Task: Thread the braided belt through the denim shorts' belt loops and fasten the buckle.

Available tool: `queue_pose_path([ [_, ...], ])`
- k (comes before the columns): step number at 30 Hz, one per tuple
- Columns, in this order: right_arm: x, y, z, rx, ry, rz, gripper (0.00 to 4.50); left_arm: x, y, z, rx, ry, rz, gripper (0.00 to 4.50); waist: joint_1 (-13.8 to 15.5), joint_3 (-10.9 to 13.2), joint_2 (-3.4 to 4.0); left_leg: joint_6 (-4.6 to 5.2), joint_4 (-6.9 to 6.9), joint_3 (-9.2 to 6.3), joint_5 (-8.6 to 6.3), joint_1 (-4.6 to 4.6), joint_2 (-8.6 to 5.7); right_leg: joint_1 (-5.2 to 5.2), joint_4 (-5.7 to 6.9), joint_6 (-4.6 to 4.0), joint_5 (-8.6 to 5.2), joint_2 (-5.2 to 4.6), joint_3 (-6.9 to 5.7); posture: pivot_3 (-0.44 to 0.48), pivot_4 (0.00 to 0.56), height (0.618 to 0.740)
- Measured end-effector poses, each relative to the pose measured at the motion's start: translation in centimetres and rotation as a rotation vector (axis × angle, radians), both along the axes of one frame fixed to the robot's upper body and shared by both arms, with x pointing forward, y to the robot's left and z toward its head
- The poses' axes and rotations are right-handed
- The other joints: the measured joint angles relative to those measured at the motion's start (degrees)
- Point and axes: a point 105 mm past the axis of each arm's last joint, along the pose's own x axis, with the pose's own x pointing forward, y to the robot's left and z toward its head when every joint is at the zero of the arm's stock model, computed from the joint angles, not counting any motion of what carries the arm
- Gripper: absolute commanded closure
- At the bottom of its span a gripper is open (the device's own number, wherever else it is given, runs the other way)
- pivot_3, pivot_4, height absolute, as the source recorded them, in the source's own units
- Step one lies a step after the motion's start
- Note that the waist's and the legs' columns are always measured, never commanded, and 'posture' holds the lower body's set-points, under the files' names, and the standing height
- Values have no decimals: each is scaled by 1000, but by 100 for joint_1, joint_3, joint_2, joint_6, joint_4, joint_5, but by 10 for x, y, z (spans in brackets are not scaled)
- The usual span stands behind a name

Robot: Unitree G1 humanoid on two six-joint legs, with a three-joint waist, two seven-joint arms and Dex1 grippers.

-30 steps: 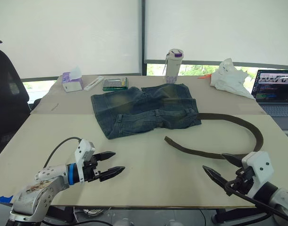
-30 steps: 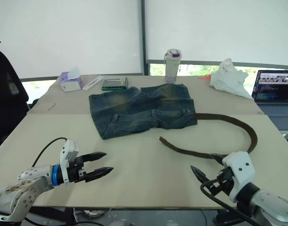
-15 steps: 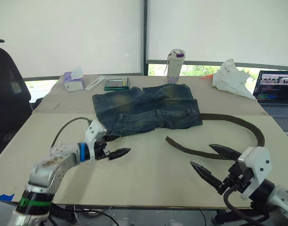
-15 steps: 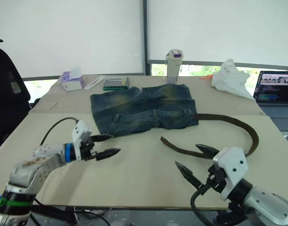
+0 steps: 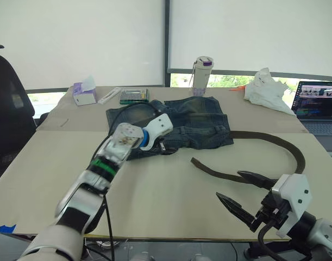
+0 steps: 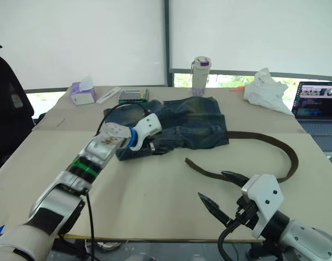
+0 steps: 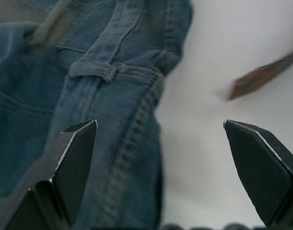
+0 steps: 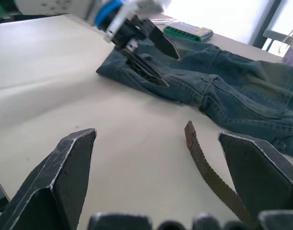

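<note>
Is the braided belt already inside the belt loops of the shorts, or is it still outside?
Outside. The braided belt lies curved on the table, its free end on bare tabletop beside the denim shorts.

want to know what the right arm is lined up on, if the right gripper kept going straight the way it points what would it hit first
Most likely the left gripper, after passing over the free tip of the braided belt, which lies on the table between the open right gripper's fingers. Beyond it lie the denim shorts and the left gripper. Depth is hard to judge.

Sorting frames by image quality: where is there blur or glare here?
Left wrist view: belt tip is smeared, shorts soft. Right wrist view: window behind is blown out white, the right gripper's near fingers sharp. Eye views: bright blinds, table evenly lit.
</note>
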Motion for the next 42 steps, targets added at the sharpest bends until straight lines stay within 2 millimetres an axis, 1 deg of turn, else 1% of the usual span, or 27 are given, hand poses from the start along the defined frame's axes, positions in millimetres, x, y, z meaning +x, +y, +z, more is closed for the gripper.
queue_pose_path([
  [2, 0, -1, -1, 0, -2, -12, 0, 8, -11, -10, 70, -29, 11, 11, 0, 8, -14, 1, 2, 0, -1, -1, -1, 1, 3, 6, -3, -2, 1, 0, 150, 740],
  [3, 0, -1, 0, -3, -11, -21, 0, 9, -16, -15, 100, -32, 11, 269, -2, 12, -19, 2, 3, 0, -1, -1, -3, 1, 3, 7, -3, -3, 1, 0, 150, 740],
  [5, 0, -3, -1, -5, -15, -40, 0, 9, -22, -27, 140, -18, 21, 827, -1, 18, -31, 2, 3, -1, -1, 0, -3, 0, 5, 11, -6, -3, 0, 0, 150, 740],
  [6, 0, -4, -1, -7, -21, -49, 0, 8, -23, -33, 151, -6, 25, 1195, -7, 20, -34, 2, 2, 0, -1, 0, -2, 0, 7, 12, -6, -3, 0, 0, 150, 740],
  [8, 0, -6, -1, -10, -23, -63, 0, 8, -19, -42, 169, 7, 35, 1853, -18, 22, -37, 2, 2, 0, -1, 0, 0, -4, 11, 12, -7, -2, 1, 0, 150, 740],
  [13, 0, -8, -2, -24, -29, -92, 0, 12, -5, -43, 162, 6, 68, 3533, -9, 22, -37, 2, 4, -1, -1, 1, 0, -2, 14, 12, -6, -2, 1, 0, 150, 740],
  [14, 1, -8, -2, -27, -30, -98, 0, 13, -4, -42, 153, 0, 69, 3979, -5, 22, -37, 2, 5, -1, -1, 1, -1, -2, 14, 12, -6, -3, 1, 0, 150, 740],
  [16, 1, -7, -3, -26, -26, -99, 0, 13, -2, -41, 139, 2, 70, 4429, -2, 22, -37, 2, 5, -1, -1, 1, -1, -2, 14, 12, -6, -3, 1, 0, 150, 740],
  [18, 1, -6, -4, -25, -22, -97, 0, 13, 4, -37, 113, 21, 46, 4429, -23, 21, -35, 2, 4, 1, -1, 1, 0, -4, 16, 12, -6, -1, 1, 0, 150, 740],
  [21, 2, -6, -4, -35, -26, -100, 0, 6, 22, -35, 83, 88, -15, 4429, -71, 13, -22, 2, 2, 1, -1, 6, 5, -3, 19, 11, -5, 4, 2, 0, 150, 740],
  [25, 2, -6, -8, -55, -4, -95, 0, -8, 38, -41, 40, 165, -94, 4429, -77, -6, 10, 2, 5, -1, -1, 4, 7, -2, 19, 10, -5, 5, 1, 0, 150, 740],
  [31, 0, -4, -11, -59, 16, -63, 0, -32, 55, -39, -22, 226, -165, 4429, -83, -10, 18, 2, 5, -4, -2, 4, 13, -1, 19, 9, -4, 4, 4, 0, 150, 740],
  [35, -6, -5, -19, -94, 56, -48, 0, -61, 73, -48, -3, 267, -180, 4429, -118, -12, 21, 4, 4, -6, -3, 6, 25, -3, 20, 7, -4, 3, 8, 0, 150, 740],
  [36, -6, -6, -21, -103, 63, -47, 0, -71, 76, -50, 3, 280, -185, 4429, -135, -13, 23, 5, 4, -6, -3, 8, 28, 1, 20, 6, -4, 2, 9, 0, 150, 740],
  [37, -7, -6, -22, -106, 69, -47, 0, -76, 77, -51, 2, 294, -188, 4429, -132, -14, 24, 4, 4, -6, -3, 12, 29, 3, 20, 6, -4, 0, 10, 0, 150, 740],
  [39, -8, -6, -23, -115, 72, -40, 0, -100, 79, -54, 8, 321, -207, 4429, -143, -17, 28, 5, 3, -5, -4, 14, 31, 4, 19, 6, -4, -3, 12, 0, 150, 740],
  [41, -8, -5, -24, -125, 77, -33, 0, -115, 76, -57, 11, 342, -234, 4429, -120, -18, 30, 5, 4, -6, -5, 16, 29, 7, 17, 5, -4, -12, 10, 0, 150, 740],
  [42, -8, -6, -25, -146, 76, -29, 0, -118, 74, -58, 13, 343, -244, 4429, -94, -18, 30, 5, 8, -7, -5, 18, 27, 15, 17, 5, -4, -13, 7, 0, 150, 740],
])
